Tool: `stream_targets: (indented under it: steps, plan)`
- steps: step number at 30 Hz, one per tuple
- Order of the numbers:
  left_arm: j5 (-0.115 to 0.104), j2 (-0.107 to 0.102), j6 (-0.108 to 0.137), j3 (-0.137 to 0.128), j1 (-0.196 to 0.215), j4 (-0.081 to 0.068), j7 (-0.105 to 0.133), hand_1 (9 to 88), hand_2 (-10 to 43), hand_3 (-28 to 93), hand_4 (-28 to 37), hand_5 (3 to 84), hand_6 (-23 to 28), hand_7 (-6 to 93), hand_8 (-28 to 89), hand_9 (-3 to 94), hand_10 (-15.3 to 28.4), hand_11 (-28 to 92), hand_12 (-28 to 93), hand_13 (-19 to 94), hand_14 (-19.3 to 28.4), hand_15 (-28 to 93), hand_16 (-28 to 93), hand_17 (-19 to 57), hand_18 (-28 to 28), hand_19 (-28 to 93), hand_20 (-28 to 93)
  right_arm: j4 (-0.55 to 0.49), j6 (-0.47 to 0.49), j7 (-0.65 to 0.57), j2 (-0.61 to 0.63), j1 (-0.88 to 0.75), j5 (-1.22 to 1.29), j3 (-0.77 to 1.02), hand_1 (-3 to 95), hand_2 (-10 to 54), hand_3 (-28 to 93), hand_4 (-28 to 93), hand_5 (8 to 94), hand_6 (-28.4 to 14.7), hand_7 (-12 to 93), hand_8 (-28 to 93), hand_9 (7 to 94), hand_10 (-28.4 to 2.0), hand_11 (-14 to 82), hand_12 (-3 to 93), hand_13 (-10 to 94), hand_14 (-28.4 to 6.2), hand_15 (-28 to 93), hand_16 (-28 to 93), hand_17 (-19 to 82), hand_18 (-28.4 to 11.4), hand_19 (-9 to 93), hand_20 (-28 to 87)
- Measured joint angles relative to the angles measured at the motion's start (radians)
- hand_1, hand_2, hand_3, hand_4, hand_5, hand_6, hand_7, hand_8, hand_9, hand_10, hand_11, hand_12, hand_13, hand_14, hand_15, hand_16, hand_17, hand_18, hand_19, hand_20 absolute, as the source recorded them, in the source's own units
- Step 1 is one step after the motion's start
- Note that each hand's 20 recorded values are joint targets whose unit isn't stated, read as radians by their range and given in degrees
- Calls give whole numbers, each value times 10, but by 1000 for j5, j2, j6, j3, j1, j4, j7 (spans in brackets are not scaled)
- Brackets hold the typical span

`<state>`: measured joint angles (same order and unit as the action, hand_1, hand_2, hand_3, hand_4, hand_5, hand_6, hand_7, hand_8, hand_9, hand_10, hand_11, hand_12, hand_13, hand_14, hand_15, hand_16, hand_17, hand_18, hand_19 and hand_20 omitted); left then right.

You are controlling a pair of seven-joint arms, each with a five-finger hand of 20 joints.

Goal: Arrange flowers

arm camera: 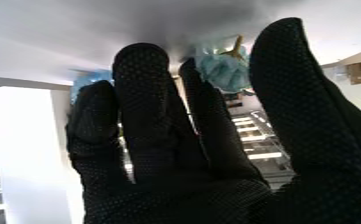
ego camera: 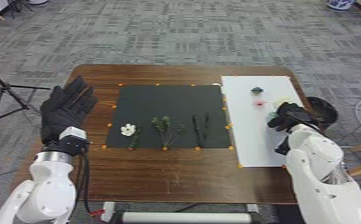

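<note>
A brown wooden table [ego camera: 176, 185] extends on all sides of the black mat [ego camera: 163, 100]. To the right of the mat lies a long white board [ego camera: 258, 147]. The left hand [ego camera: 64, 112] is open, fingers straight and spread, just left of the mat. The right hand [ego camera: 292, 118] is right of the mat, over the board's right part, its fingers and thumb fairly straight and apart. A round black container [ego camera: 329, 109] sits farther right of the mat, past the board. On the mat's near part are leafy green sprigs [ego camera: 166, 131] in the middle, dark thin twigs [ego camera: 200, 131] on the right and a white flower [ego camera: 128, 130] with a green stem on the left. Right of the mat, on the board, are a pale yellow flower [ego camera: 284, 100], a dark blue flower [ego camera: 257, 90] and a pink flower [ego camera: 259, 102]. A light blue flower [arm camera: 224, 71], also right of the mat, shows between the right hand's thumb and fingers; whether they touch it, I cannot tell. Small orange markers [ego camera: 110, 125] dot the mat's edges
</note>
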<state>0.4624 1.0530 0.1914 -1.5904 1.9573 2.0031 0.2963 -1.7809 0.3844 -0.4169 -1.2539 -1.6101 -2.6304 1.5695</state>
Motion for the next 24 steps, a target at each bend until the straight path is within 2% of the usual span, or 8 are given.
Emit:
stream_targets:
  steps: [3,7,13,19,24]
  plan:
    - [0,0,1,0,0,0,0,261,140,712,-283,440,79,124,-94,299,122,177,83,248,134,201,-29,-69,144,353,85,8,-33,1,0,3,-3,-11,476,-78,719,-281,613,-24,153,-117,623,-120,128,148,665,-92,655,263,377,-211,844,384]
    - [0,0,0,0,0,0,-2,260,140,713,-283,440,81,124,-94,311,128,182,84,255,141,208,-28,-69,144,353,85,13,-65,4,-2,3,-3,-18,553,-51,650,-281,686,-13,194,-28,681,-101,143,158,683,-87,645,272,384,-210,846,386]
    - [0,0,-1,-4,1,0,-3,259,139,714,-283,442,83,124,-95,318,130,187,83,256,142,212,-30,-69,145,352,85,13,-90,8,-3,4,-2,-21,578,-55,657,-282,774,16,214,-15,779,-87,80,231,713,-81,628,284,401,-208,846,392]
    - [0,4,-4,-14,7,1,-3,259,139,714,-283,442,83,124,-95,323,132,190,83,256,142,213,-32,-69,145,353,85,6,-180,17,1,-12,-3,-42,580,-64,665,-282,787,13,205,-8,793,-85,69,242,722,-77,624,288,407,-208,851,393]
    - [0,4,-5,-19,13,5,-2,259,139,713,-283,442,82,124,-95,325,132,191,82,257,142,214,-32,-69,145,352,85,-43,-241,40,13,-18,-2,-66,570,-68,683,-279,790,12,202,0,795,-86,66,246,722,-78,623,293,408,-208,852,393]
